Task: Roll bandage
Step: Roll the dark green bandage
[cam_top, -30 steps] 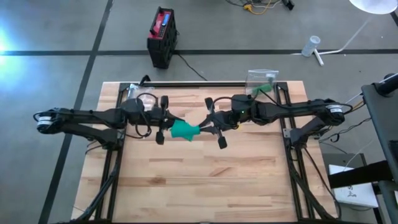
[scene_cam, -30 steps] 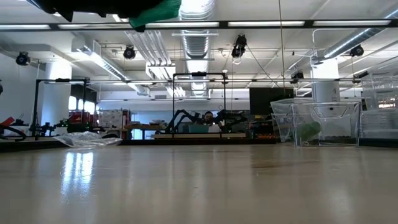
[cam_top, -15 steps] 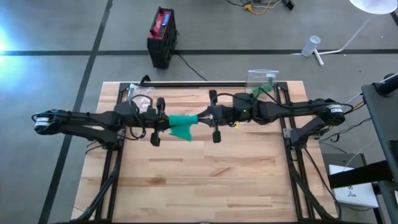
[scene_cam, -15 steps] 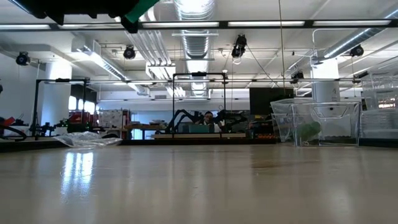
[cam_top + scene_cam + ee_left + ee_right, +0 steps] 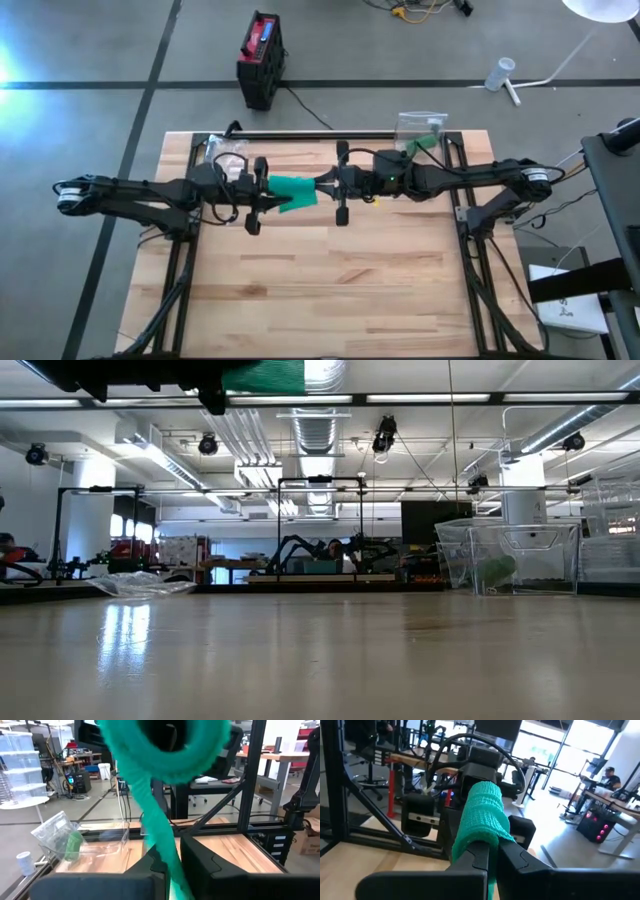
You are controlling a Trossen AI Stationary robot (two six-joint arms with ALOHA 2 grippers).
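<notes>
Two slim dark jointed arms, left arm (image 5: 130, 190) and right arm (image 5: 470, 177), pale silvery end caps, looped black cables, blocky black fingers.

Bandage (image 5: 292, 191): teal-green, with a woven, crinkled texture visible in the right wrist view (image 5: 485, 820). Left gripper (image 5: 262, 193) and right gripper (image 5: 335, 188): black, as are both arms. Bench (image 5: 320, 290): pale wood in plank stripes, framed in black. Floor (image 5: 90, 50): grey with dark lines. Box on the floor (image 5: 262, 58): black with red. Container (image 5: 421, 127) at the bench's far edge: clear, holding something green.
</notes>
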